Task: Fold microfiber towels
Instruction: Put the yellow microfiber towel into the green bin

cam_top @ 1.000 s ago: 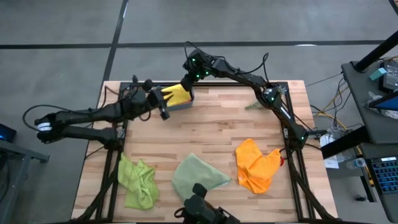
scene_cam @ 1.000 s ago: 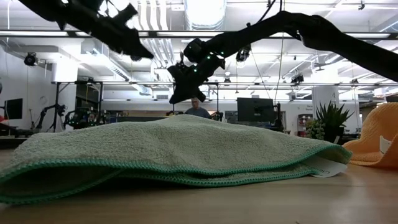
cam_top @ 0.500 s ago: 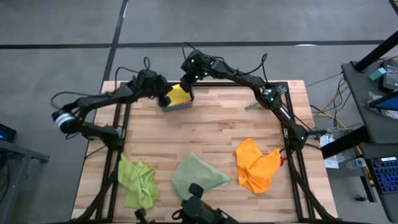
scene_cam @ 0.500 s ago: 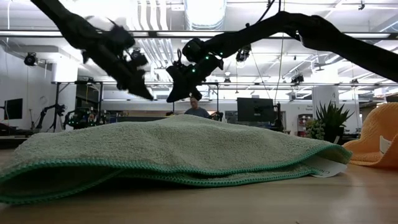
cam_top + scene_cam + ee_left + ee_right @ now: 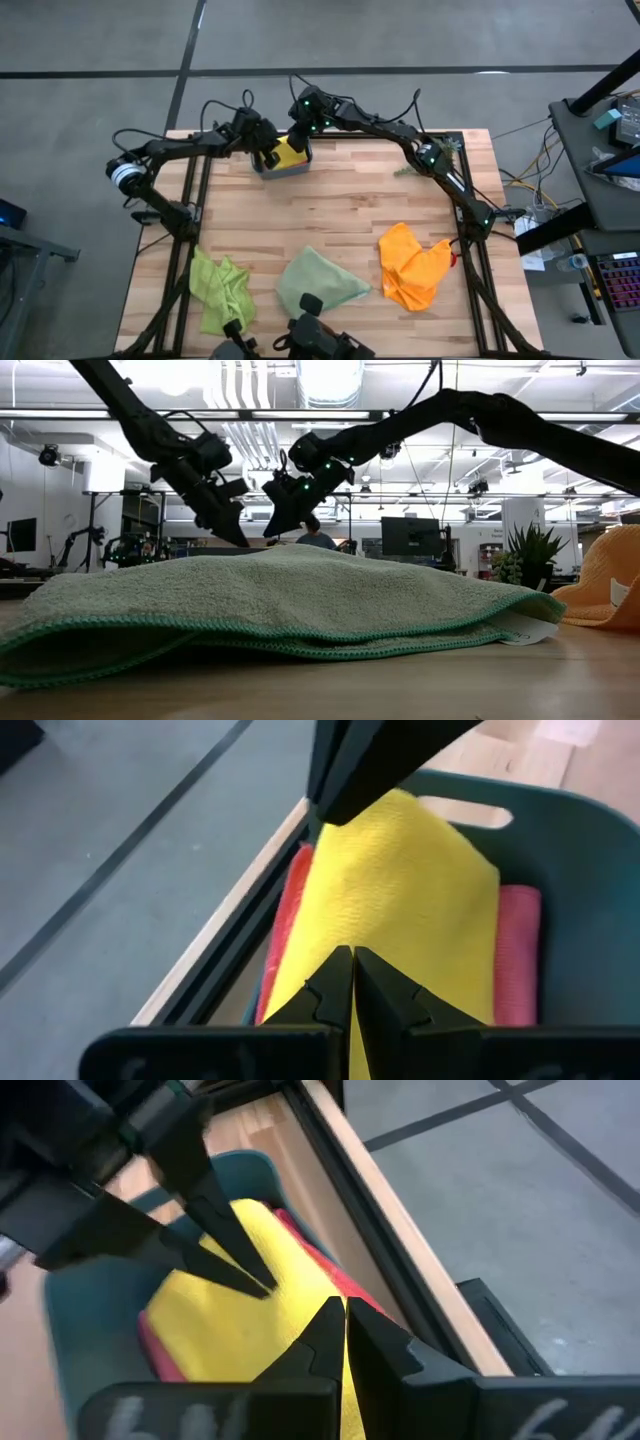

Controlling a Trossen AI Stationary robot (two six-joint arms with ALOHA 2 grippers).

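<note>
A: Report gripper positions.

B: In the high view, the left gripper point(image 5: 268, 157) and the right gripper point(image 5: 296, 135) meet over the teal bin point(image 5: 282, 170) at the upper centre of the table point(image 5: 340, 215). Both sets of fingers are pressed together with no gap between them.

A: Position of the yellow towel point(image 5: 400, 910) relative to the fingers?

B: It lies folded in the bin, on top of the pink towel point(image 5: 515, 955), whose edges show on both sides of it. In the left wrist view, the closed left tips sit over the yellow cloth's near edge, and the right gripper's closed tips meet its far corner. In the right wrist view, the right fingers point(image 5: 325, 1335) point down at the same cloth, beside the left tips. Whether either pair pinches fabric cannot be determined.

A: Remaining towels?

B: Along the lower part of the high view, well apart from both grippers: the lime green towel point(image 5: 222, 290) crumpled at lower left, the pale sage green towel point(image 5: 315, 283) at lower centre, the orange towel point(image 5: 413, 264) bunched at lower right.
</note>
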